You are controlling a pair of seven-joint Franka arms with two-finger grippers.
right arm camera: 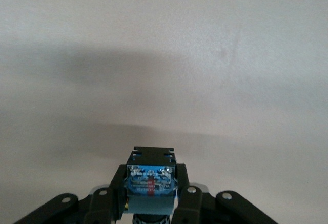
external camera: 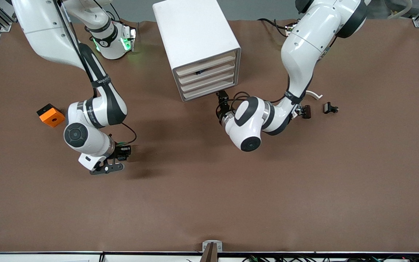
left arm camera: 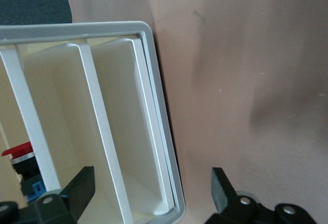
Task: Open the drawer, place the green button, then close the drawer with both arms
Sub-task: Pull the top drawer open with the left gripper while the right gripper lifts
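Orange block (external camera: pixel 51 115), white curved strip (external camera: pixel 314 95), black parts (external camera: pixel 330 108).

- The two large white robot arms with glossy rounded shells, the right arm (external camera: pixel 86 120) and the left arm (external camera: pixel 296 62), are wearing black joint bands.
- Round dark caps are covering the elbow ends.
- Thin black cables are looping beside both wrists.
- The right arm's base ring (external camera: pixel 113 42) is glowing green.
- The black two-finger grippers, the left gripper (left arm camera: pixel 154 193) and the right gripper (right arm camera: pixel 151 196), are showing silver screws.
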